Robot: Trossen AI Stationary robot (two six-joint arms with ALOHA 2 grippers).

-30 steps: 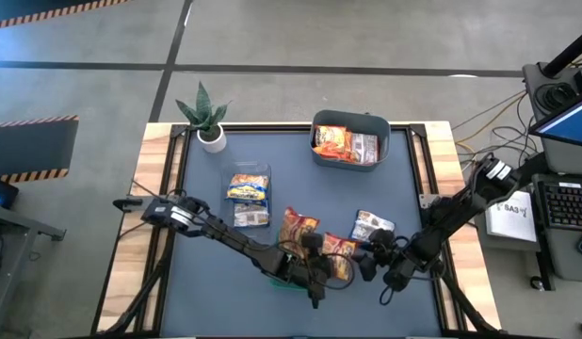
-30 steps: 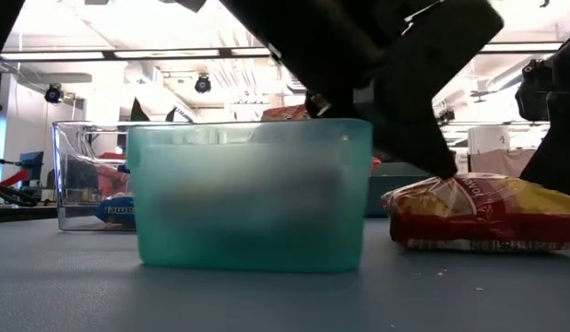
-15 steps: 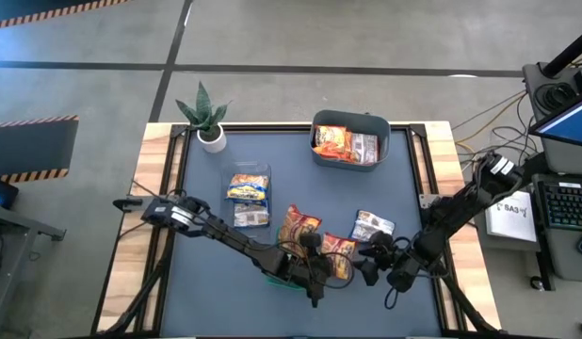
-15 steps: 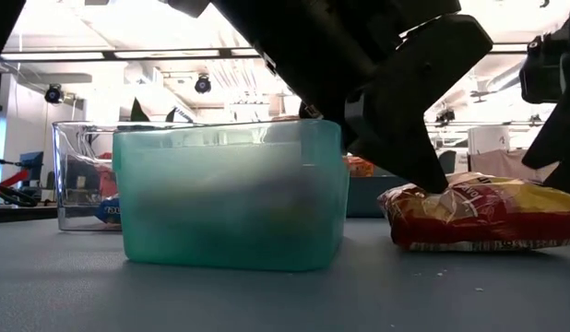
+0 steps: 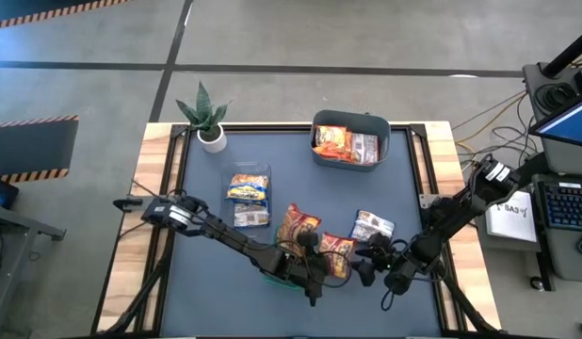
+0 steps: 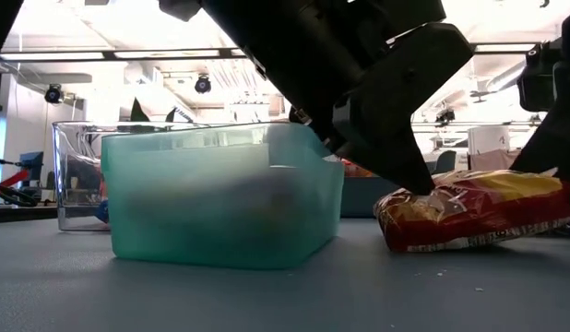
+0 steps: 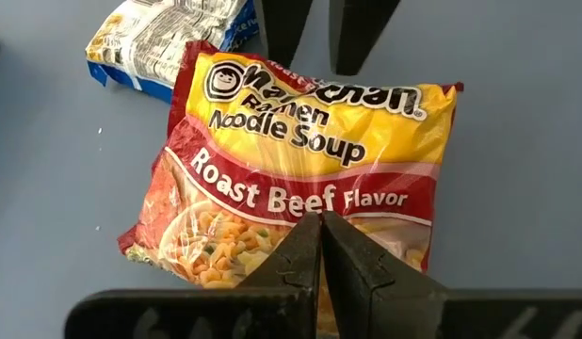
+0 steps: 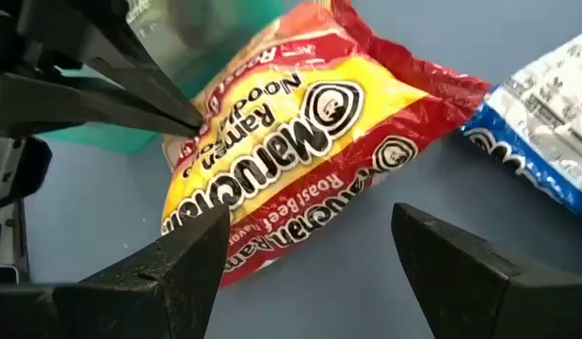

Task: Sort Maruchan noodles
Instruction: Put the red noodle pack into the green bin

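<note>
Left pincer point(image 7: 319, 235) pressed together, tips on red-and-yellow plastic roast beef ramen packet point(image 7: 300, 160); right pincer point(image 8: 305, 250) spread wide beside it on table point(image 5: 300, 184).

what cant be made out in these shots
- Contents of the green bin: low view, frosted wall blurs them; high view, the left arm covers it.
- Whether the shut left gripper pinches the roast beef packet or only presses on it: its fingers hide the contact.
- Packets in the grey bin: too small to count.
</note>
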